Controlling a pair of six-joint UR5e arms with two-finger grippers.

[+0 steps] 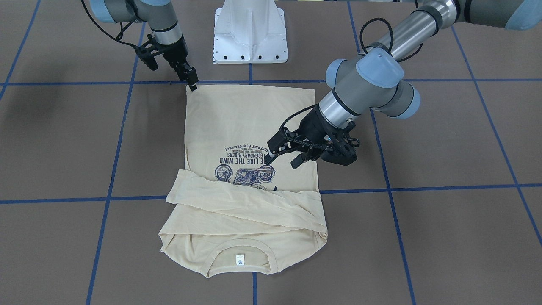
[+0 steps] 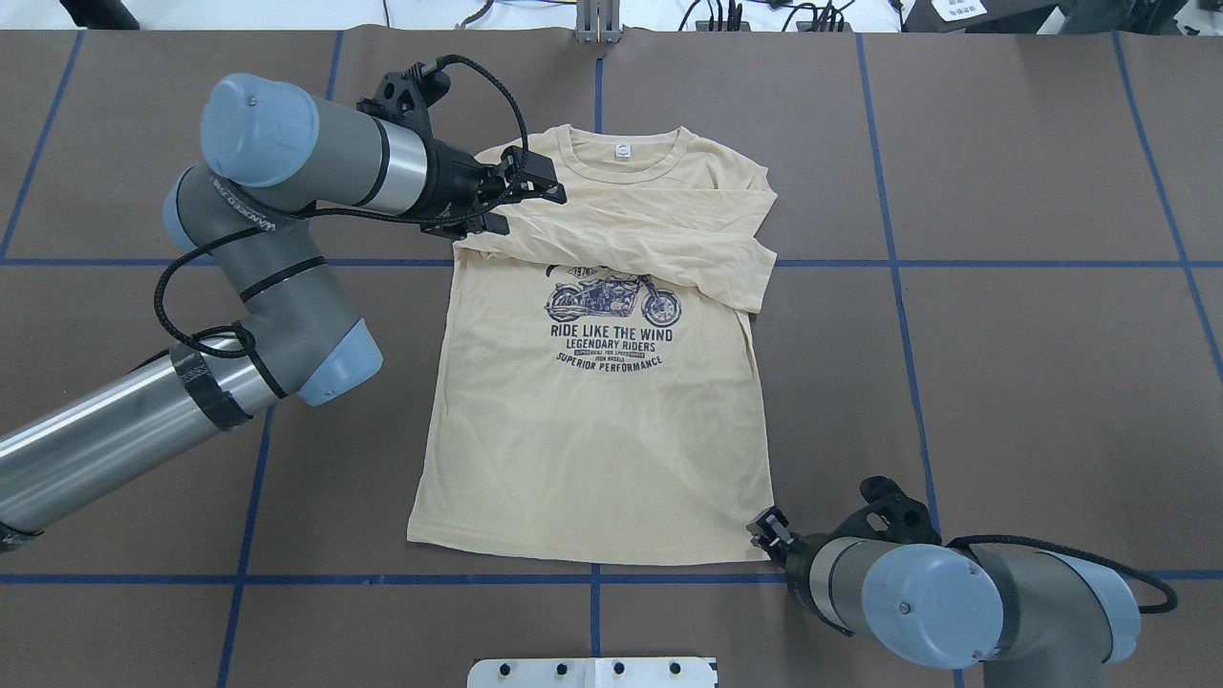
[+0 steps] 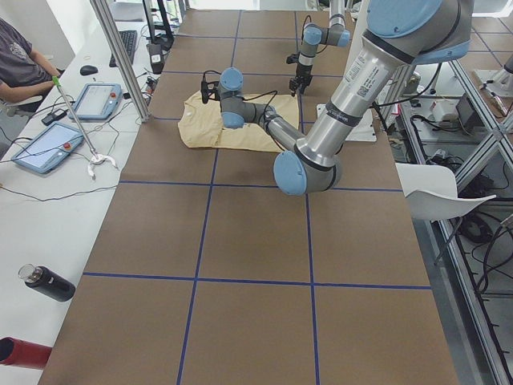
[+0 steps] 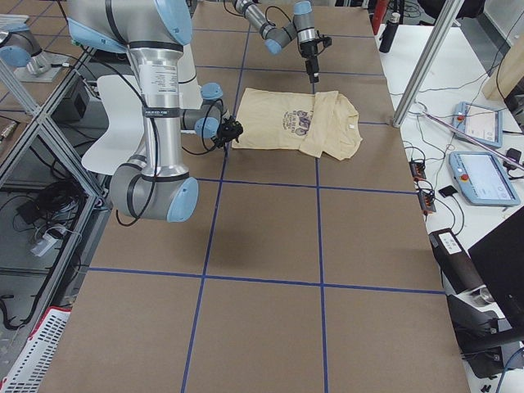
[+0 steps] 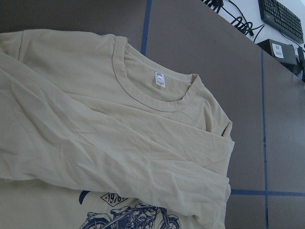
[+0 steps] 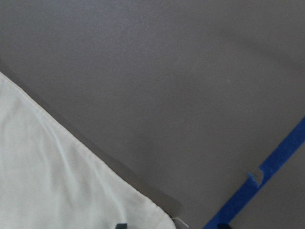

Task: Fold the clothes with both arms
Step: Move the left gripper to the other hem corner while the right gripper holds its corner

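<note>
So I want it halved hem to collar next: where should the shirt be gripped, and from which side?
I'd take the shirt by its two hem corners, coming in low from the robot's side. The hem lies flat and free there, while the sleeves are stacked across the chest. The right hand is at one corner; the other corner is bare.

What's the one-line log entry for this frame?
shirt: flat, print up, sleeves folded across chest | left gripper: open, over folded sleeves | right gripper: at hem corner, partly open
</note>
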